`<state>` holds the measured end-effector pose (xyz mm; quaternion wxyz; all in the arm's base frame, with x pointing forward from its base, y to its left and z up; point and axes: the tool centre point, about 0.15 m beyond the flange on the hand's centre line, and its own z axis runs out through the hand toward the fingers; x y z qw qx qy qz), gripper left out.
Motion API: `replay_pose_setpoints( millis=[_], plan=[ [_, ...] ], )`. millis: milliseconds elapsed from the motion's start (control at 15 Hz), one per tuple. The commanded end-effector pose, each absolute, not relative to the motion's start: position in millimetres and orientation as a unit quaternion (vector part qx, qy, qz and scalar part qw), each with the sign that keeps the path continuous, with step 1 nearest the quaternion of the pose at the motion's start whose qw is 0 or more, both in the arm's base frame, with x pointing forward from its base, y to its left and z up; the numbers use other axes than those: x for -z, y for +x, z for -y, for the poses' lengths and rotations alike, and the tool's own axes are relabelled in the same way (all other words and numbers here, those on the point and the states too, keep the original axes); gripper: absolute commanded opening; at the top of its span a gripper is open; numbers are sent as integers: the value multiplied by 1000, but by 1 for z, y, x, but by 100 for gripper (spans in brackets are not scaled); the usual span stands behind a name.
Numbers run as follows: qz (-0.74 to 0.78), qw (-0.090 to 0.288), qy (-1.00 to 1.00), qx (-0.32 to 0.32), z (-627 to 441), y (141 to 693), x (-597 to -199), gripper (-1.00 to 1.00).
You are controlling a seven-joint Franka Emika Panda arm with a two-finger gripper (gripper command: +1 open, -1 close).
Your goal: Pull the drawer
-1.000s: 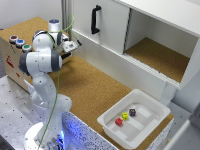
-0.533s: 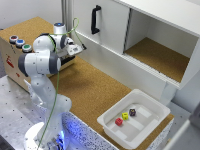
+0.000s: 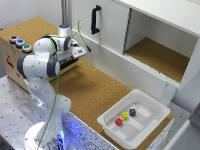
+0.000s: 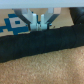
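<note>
The small light-wood box (image 3: 15,57) is seen at the far left of the ext. view, on the cork-covered tabletop (image 3: 95,90). Three round buttons are set on its top: a red one (image 3: 13,38), a blue one (image 3: 20,43) and a green one (image 3: 27,48). The drawer (image 3: 67,66) is in the box's side facing the ext. view's right; only a pale strip of its front is seen, below the robot arm (image 3: 42,65), the rest being hidden by the arm. How far it is pulled out can't be told.

The pincer (image 3: 80,50) is held level w/ the box's front, just right of the arm's wrist, pointing down toward the tabletop. In the wrist view the pincer (image 4: 41,22) is seen close up: two pale fingers (image 4: 34,21) are set against each other, above a thick dark bar (image 4: 40,41) that runs across the picture. The fingers are together, w/ nothing clamped between them. A blue-and-white pattern (image 4: 12,25) is seen beside them.

A white cabinet door (image 3: 100,22) w/ a black handle (image 3: 95,19) stands at the far side; an open compartment (image 3: 160,52) is to its right. A white tray (image 3: 134,120) is placed at the near right, w/ three small cubes in it: red (image 3: 119,121), yellow (image 3: 125,116), dark (image 3: 132,112).
</note>
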<state>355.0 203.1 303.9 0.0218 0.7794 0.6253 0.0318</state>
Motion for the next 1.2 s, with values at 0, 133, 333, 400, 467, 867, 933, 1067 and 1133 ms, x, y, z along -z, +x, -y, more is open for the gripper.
replay_pose_setpoints(
  millis=[0, 133, 333, 400, 467, 867, 933, 1067, 1133],
  plan=[
    [-618, 4, 784, -57, -143, 360, -298, -100],
    [-614, 8, 787, -55, -132, 364, -298, -100],
    [-616, 5, 785, -62, -134, 360, -303, -100],
    [-618, -3, 783, -68, -141, 358, -305, -100],
    [-621, -9, 780, -74, -151, 356, -309, -100],
    [-645, -21, 758, -96, -184, 352, -330, -100],
    [-645, -20, 758, -96, -185, 354, -331, -100],
    [-643, -16, 759, -102, -185, 357, -336, -100],
    [-642, -15, 760, -104, -184, 360, -339, -100]
  ],
)
